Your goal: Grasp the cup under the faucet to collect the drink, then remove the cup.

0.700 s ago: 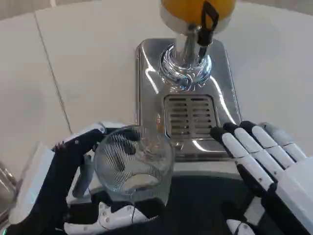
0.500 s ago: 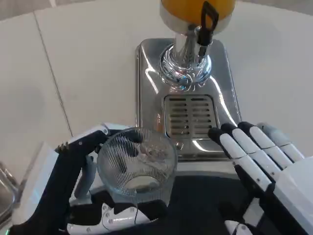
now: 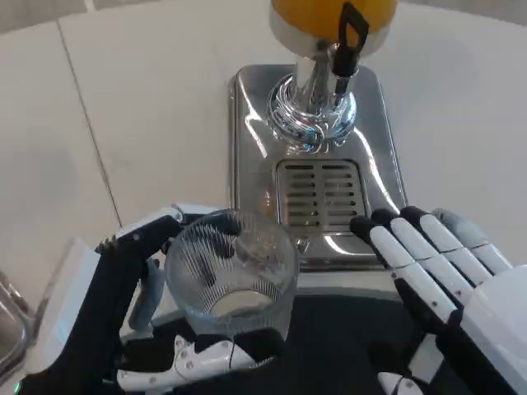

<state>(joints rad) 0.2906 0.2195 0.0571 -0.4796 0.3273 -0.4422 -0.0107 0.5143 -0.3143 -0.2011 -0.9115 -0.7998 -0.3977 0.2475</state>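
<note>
Bright, even light; glare on the chrome base (image 3: 251,140); edges perhaps soft.

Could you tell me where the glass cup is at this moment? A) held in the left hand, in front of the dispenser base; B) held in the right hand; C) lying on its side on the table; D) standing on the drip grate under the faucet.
A: the left hand holds the upright glass cup short of the drip grate.
</note>
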